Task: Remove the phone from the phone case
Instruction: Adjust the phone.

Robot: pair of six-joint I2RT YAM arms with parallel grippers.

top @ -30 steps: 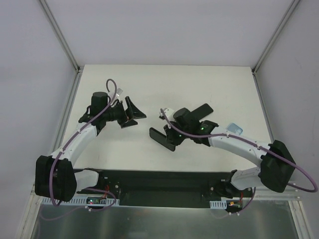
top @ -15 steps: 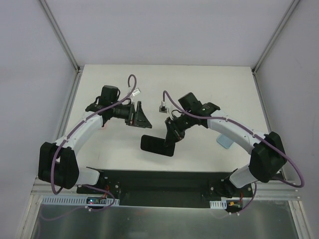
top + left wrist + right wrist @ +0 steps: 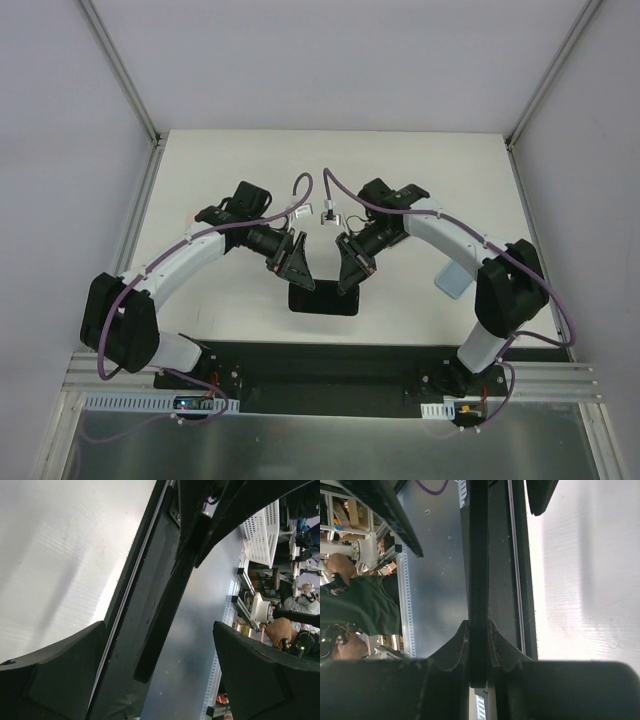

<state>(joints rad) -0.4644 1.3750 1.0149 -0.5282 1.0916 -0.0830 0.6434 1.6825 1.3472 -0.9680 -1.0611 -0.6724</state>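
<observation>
A black phone in its case (image 3: 322,298) hangs over the table's near edge at the middle, held flat. My right gripper (image 3: 350,270) is shut on its right end; in the right wrist view the phone (image 3: 478,570) shows edge-on, pinched between the fingers of that gripper (image 3: 478,645). My left gripper (image 3: 295,265) is open just left of the right one, above the phone's left part. In the left wrist view the phone's edge (image 3: 160,615) runs between the spread jaws of the left gripper (image 3: 159,630) without touching them. I cannot tell case from phone.
A light blue flat object (image 3: 452,280) lies on the white table (image 3: 400,170) by the right arm. The black base rail (image 3: 320,365) runs along the near edge, below the phone. Grey walls enclose the table on three sides.
My right gripper has lifted the phone higher over the table's near centre. My left arm has swung right and now brackets the phone.
</observation>
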